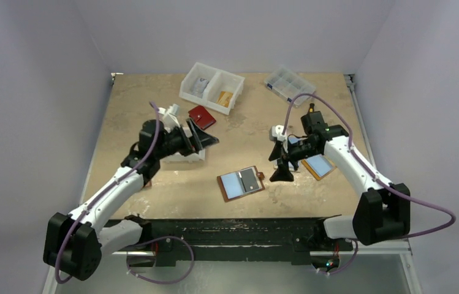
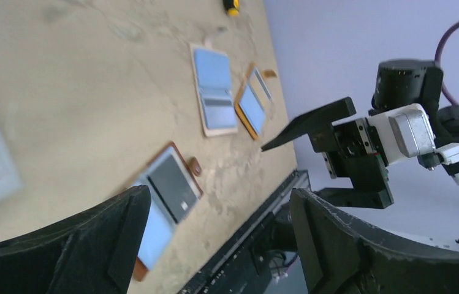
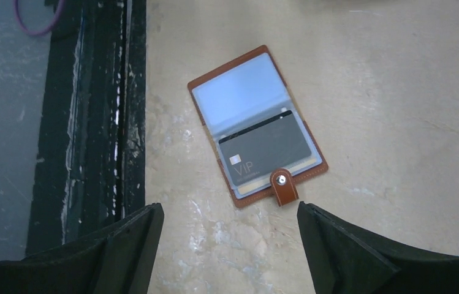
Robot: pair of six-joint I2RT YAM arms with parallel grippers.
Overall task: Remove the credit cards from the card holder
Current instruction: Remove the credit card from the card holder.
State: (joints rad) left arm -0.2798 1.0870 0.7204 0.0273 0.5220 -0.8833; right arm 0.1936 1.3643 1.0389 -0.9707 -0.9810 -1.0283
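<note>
Tan table [image 1: 153,110] under you. Your left gripper [image 2: 217,205] hangs wide and empty, well off. The open card holder [image 3: 239,98] lies just ahead of your right gripper [image 3: 230,214], jaws wide. Best pinch the dark credit card [image 3: 269,150] by its exposed edge and slide it out.

Pale lavender walls [image 1: 233,30] close in on three sides of a mottled beige worktop [image 1: 239,147] — evenly, softly lit.
</note>
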